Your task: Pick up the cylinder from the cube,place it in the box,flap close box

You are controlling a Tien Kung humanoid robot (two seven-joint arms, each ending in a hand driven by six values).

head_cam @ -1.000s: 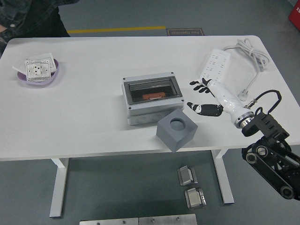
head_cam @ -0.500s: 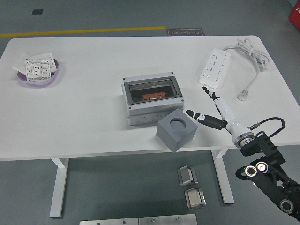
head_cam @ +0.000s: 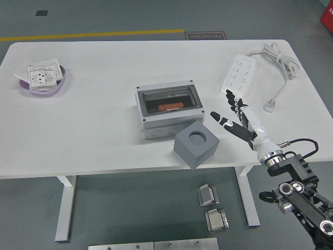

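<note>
Since half a second earlier the right hand (head_cam: 235,115) had lifted slightly and turned so its fingers fanned out, spread apart and gripping nothing, thumb pointing past the grey cube (head_cam: 195,144) toward the enclosure box. That cube sat nearest, just left of and slightly below the thumb tip, its round socket showing dark and apparently vacant. Farther left and beyond it, touching or nearly touching the cube's far corner, stood the grey enclosure box (head_cam: 169,111), whose smoked flap looked lowered over an orange cylinder (head_cam: 168,107) lying with its long axis crosswise. Behind the fingers lay the white power strip (head_cam: 238,74). Only this arm was in reach; the left never showed. Any remaining press on the flap would call for a leftward reach.
</note>
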